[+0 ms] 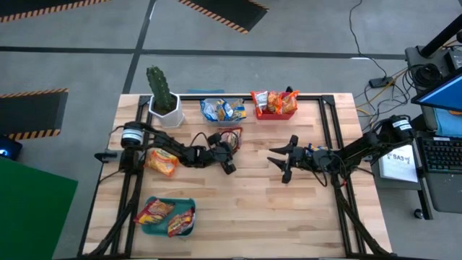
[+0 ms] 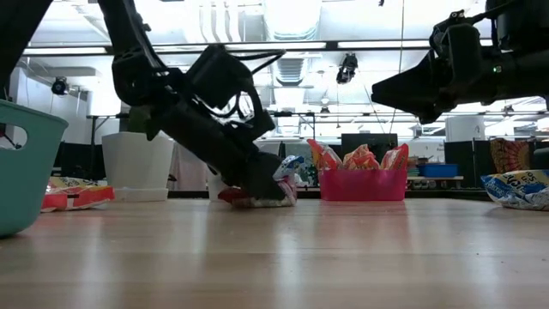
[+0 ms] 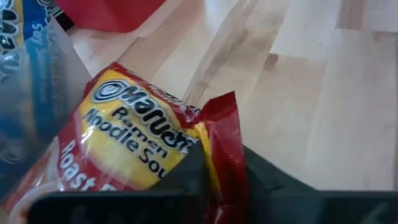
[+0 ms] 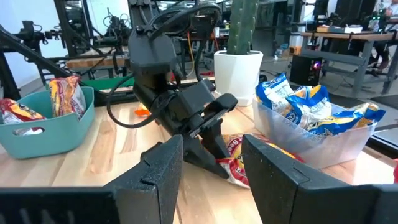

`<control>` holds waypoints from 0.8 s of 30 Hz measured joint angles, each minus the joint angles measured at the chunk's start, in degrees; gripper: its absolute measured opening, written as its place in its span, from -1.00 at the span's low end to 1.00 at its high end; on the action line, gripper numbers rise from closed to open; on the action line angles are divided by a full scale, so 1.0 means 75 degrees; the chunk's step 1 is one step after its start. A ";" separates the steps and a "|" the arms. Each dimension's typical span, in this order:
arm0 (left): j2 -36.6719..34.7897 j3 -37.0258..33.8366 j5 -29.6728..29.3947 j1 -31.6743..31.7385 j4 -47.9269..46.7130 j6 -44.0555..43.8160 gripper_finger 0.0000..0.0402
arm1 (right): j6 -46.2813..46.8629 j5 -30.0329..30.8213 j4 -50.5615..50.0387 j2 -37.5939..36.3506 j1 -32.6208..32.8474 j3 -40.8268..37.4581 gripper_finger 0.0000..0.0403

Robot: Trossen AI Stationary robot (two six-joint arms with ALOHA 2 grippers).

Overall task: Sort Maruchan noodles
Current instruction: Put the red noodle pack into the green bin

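A red-yellow Maruchan noodles packet lies on the table in front of the clear bin, which holds blue-white packets. My left gripper is shut on the packet's near end; the low view shows it down at the tabletop. My right gripper hangs open above the table's right half, with nothing between its fingers. An orange packet lies flat under the left arm. The teal bin holds red-yellow packets and the red bin orange ones. My left gripper pinches the packet's red sealed end between its two fingers. The fingers come slanting down from the table's left side. The packet lies on the table, its printed face up.
A cactus in a white pot stands at the far left, beside the clear bin. Bare wood shows across the near half of the table. Monitors and cables stand off the right edge.
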 joint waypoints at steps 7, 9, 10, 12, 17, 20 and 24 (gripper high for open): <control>-0.0248 -0.0014 0.0027 -0.0274 -0.0060 -0.0060 -0.93 | -0.0059 0.0011 -0.0188 0.0000 0.0000 0.0095 -0.23; -0.0345 -0.0014 0.0090 -0.0410 -0.0074 0.0017 -0.96 | -0.0092 0.0012 -0.0495 0.0000 0.0000 0.0275 -0.23; -0.0424 -0.0014 0.0218 -0.0473 -0.0111 0.0086 -0.97 | -0.0096 0.0011 -0.0735 0.0000 0.0000 0.0392 -0.23; -0.0592 -0.0020 0.0505 -0.0620 -0.0121 0.0262 -0.97 | -0.0097 0.0010 -0.1418 0.0000 0.0000 0.0680 -0.23; -0.0976 -0.0020 0.0695 -0.0982 -0.0165 0.0578 -0.97 | 0.0191 -0.0003 -0.3729 0.0000 -0.0002 0.1731 -0.23; -0.1223 -0.0020 0.0684 -0.1071 -0.0264 0.0579 -0.97 | 0.0323 -0.0129 -0.5333 0.0000 0.0000 0.2492 -0.21; -0.1471 -0.0020 0.0680 -0.1126 -0.0376 0.0573 -0.98 | 0.0464 -0.0467 -0.7164 0.0000 0.0000 0.3387 -0.12</control>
